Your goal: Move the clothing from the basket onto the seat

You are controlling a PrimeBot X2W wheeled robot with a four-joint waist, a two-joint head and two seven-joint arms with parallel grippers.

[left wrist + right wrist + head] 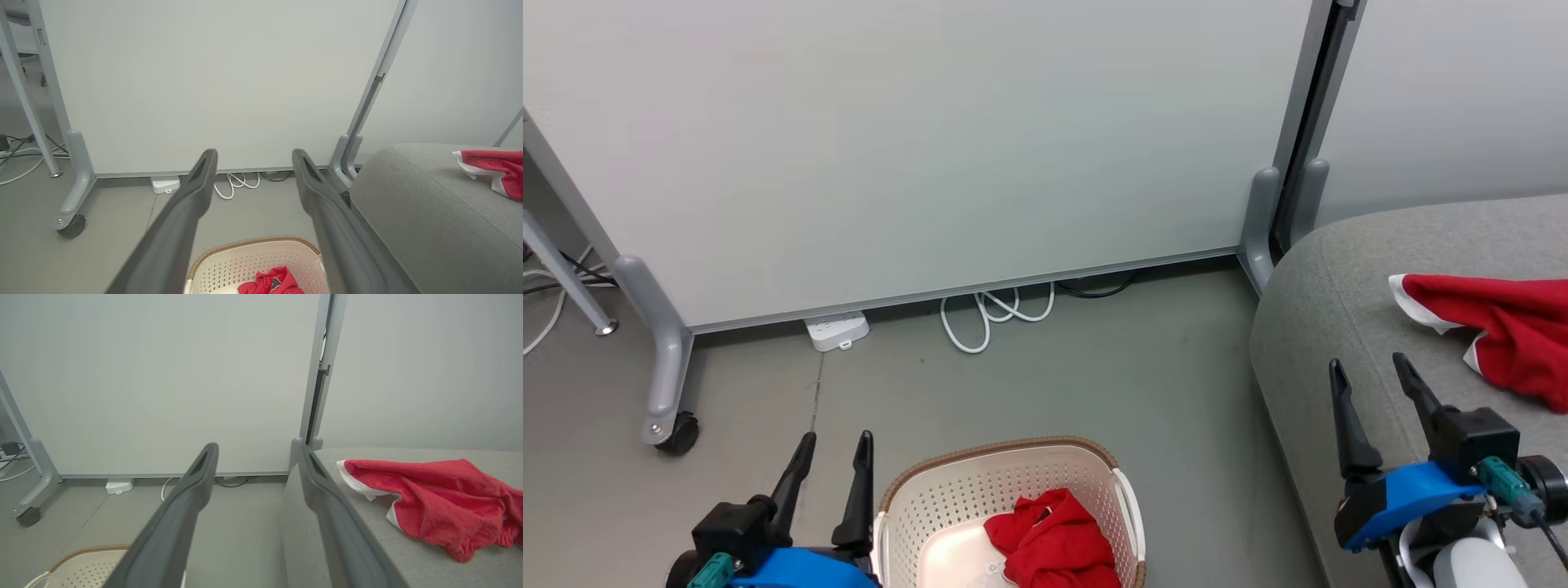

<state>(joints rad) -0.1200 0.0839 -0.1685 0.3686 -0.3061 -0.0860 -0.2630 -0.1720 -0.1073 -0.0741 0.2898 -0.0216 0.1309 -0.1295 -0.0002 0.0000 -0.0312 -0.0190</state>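
A cream perforated basket (947,490) with a brown rim sits on the floor at the bottom centre, and a crumpled red garment (1054,543) lies inside it. A second red garment with white trim (1494,327) lies spread on the grey seat (1339,310) at the right. My left gripper (836,453) hangs open just left of the basket, holding nothing. My right gripper (1372,371) is open above the seat's near edge, left of the garment there. The left wrist view shows the basket (245,261) between its fingers; the right wrist view shows the seat garment (433,502).
A white partition panel on wheeled grey legs (666,367) stands behind the basket. A white power strip (837,331) and a looped white cable (996,314) lie on the floor at its base. Grey floor lies open between basket and panel.
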